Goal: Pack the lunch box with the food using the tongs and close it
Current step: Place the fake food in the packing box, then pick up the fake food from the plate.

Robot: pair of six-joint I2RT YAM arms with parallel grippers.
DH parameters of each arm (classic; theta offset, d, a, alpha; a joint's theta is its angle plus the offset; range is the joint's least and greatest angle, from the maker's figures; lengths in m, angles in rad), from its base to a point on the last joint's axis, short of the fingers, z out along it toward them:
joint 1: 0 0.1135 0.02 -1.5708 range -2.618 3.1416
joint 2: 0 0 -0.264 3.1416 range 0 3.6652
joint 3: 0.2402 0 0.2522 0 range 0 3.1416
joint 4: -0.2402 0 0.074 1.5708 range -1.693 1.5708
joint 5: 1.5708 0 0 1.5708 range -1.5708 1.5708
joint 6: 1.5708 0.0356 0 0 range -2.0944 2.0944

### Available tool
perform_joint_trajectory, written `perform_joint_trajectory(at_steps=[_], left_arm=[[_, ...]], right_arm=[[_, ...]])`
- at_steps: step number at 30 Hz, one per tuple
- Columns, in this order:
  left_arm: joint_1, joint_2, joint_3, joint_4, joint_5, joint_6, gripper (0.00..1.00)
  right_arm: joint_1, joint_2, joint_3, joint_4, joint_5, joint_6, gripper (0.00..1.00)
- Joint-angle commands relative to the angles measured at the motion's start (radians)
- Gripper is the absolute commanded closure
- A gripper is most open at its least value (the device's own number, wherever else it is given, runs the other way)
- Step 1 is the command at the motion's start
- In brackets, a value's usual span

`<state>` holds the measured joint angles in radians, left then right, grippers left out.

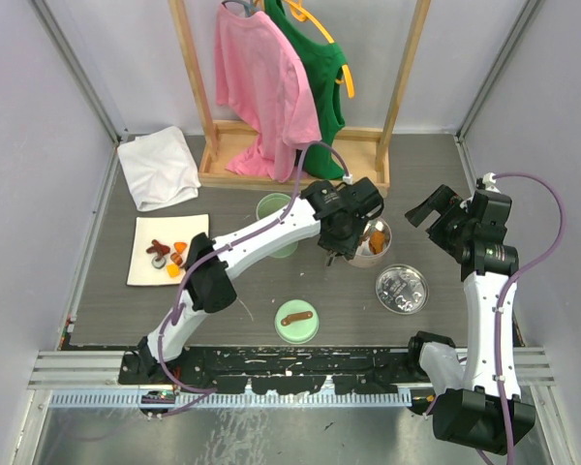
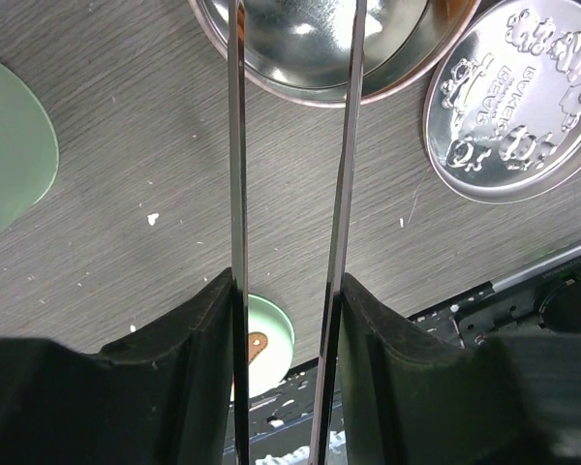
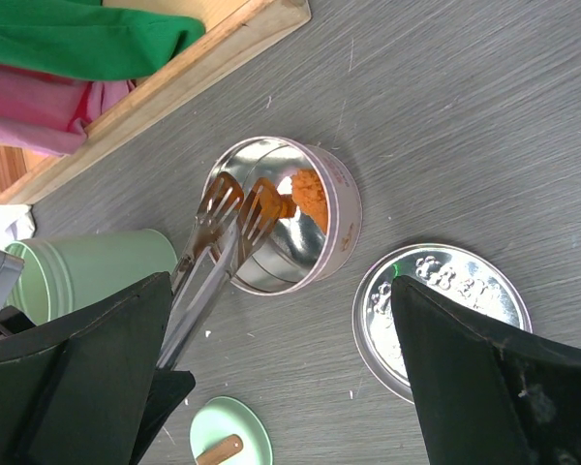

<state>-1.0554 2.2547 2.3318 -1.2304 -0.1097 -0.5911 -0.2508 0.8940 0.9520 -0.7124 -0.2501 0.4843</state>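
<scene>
Embossed lettering is seen on the round silver lid [image 2: 518, 102] at the upper right of the left wrist view. It is set upside down among raised cartoon figures, and its words cannot be read with certainty.

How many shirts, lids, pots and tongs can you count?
Shirts: 2, the pink shirt and the green shirt
Lids: 2, the green lid and the silver lid
Pots: 2, the green cup and the lunch box
Tongs: 1
Total: 7

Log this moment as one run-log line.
left gripper: shut on tongs; tongs: tips in lunch box beside orange piece; right gripper: open, empty; lid: off; food: some on plate
</scene>
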Motion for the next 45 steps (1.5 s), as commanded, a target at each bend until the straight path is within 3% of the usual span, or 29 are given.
perform_joint_trajectory(at_steps=[1, 10, 21, 37, 45], left_arm=[[0.006, -0.084, 0.040, 0.026, 0.009, -0.004, 0.57], [0.006, -0.214, 0.007, 0.072, 0.019, -0.001, 0.58], [0.054, -0.575, -0.281, 0.132, -0.158, -0.021, 0.63], [0.332, -1.099, -0.762, -0.028, -0.224, -0.122, 0.63], [0.417, -1.173, -0.940, -0.106, -0.178, -0.119, 0.60]], right_arm=[[-0.004, -0.021, 0.024, 0.041, -0.015, -0.004, 0.00], [-0.004, -0.020, 0.021, 0.044, -0.024, -0.001, 0.00], [-0.003, -0.024, 0.002, 0.067, -0.066, 0.019, 0.00], [-0.003, -0.014, -0.015, 0.098, -0.122, 0.052, 0.00], [-0.002, -0.018, -0.025, 0.103, -0.133, 0.057, 0.00]])
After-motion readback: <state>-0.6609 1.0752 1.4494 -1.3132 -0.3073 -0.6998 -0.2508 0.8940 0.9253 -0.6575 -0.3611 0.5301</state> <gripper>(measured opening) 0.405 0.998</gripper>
